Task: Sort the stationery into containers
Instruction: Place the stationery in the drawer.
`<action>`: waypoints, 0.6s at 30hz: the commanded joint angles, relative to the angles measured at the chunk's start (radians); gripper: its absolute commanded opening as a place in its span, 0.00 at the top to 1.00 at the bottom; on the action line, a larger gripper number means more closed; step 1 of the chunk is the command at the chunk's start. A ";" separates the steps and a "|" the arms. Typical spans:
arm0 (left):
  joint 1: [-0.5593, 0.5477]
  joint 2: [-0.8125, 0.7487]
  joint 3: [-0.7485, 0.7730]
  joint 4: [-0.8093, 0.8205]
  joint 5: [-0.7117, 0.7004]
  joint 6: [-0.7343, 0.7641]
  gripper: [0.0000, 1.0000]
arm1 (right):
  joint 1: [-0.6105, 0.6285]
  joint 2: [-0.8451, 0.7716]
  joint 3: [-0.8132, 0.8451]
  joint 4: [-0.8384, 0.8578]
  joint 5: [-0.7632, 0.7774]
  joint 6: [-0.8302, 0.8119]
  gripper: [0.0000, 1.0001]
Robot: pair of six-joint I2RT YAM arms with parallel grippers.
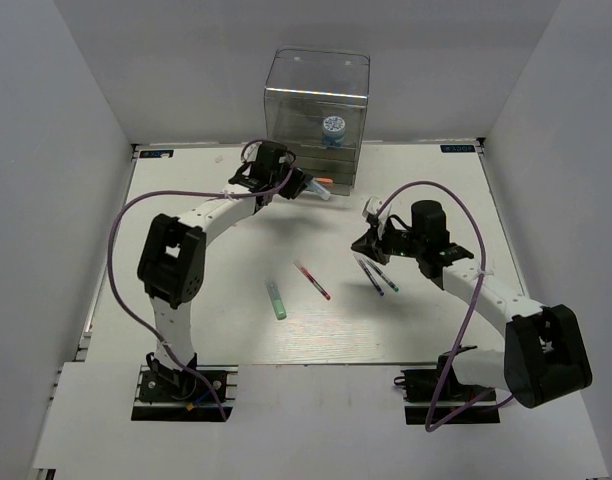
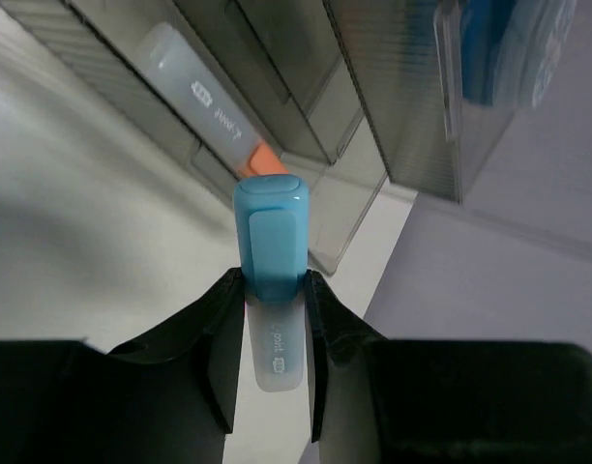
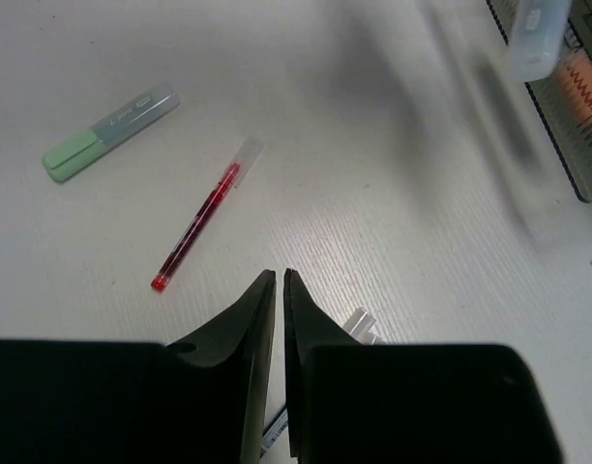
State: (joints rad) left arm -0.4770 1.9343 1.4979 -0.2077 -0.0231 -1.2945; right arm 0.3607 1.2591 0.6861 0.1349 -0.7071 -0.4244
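Overhead, a white table (image 1: 216,330) fills the floor of a booth with plain grey walls (image 1: 46,130) on the left, right and far sides. One clear box (image 1: 316,95) stands at the far middle of the table, and one blue-and-white jar (image 1: 333,128) sits inside it. Counted on the surface are one green marker (image 1: 276,298), one red pen (image 1: 312,280) just right of it, and two dark pens (image 1: 369,276) (image 1: 385,278) lying side by side farther right. The left gripper (image 1: 308,187) reaches to the foot of the box. The right gripper (image 1: 369,243) hangs just above the far ends of the dark pens.

From the left wrist, the left gripper (image 2: 274,285) is clamped on one light-blue marker (image 2: 270,246), its cap pointing at the box (image 2: 393,106). One orange-tipped marker (image 2: 214,106) lies inside the bottom compartment of the box. The jar (image 2: 499,48) is a blue blur at the upper right.

From the right wrist, the right gripper (image 3: 279,280) has its fingers drawn almost together, with only a thin slit left and nothing visible between the tips. A clear pen end (image 3: 362,324) pokes out beside the right-hand finger; whether it is pinched I cannot tell. The red pen (image 3: 201,227) and the green marker (image 3: 110,132) lie apart on the table beyond the fingers. A corner of the box (image 3: 577,126) shows at the upper right.
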 commanded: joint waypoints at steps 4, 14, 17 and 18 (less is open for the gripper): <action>0.008 0.070 0.166 0.059 -0.095 -0.193 1.00 | -0.003 -0.049 -0.049 0.032 0.012 0.027 0.84; 0.008 0.198 0.280 0.007 -0.127 -0.335 0.95 | -0.008 -0.075 -0.074 0.034 0.023 0.047 0.75; 0.008 0.212 0.300 0.007 -0.104 -0.335 0.67 | -0.008 -0.076 -0.068 0.022 0.015 0.035 0.63; 0.008 0.212 0.300 0.007 -0.104 -0.335 0.58 | -0.005 -0.073 -0.066 0.020 0.011 0.020 0.60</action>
State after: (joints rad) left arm -0.4732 2.1654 1.7554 -0.1814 -0.1238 -1.6070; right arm 0.3595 1.2068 0.6186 0.1360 -0.6838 -0.3943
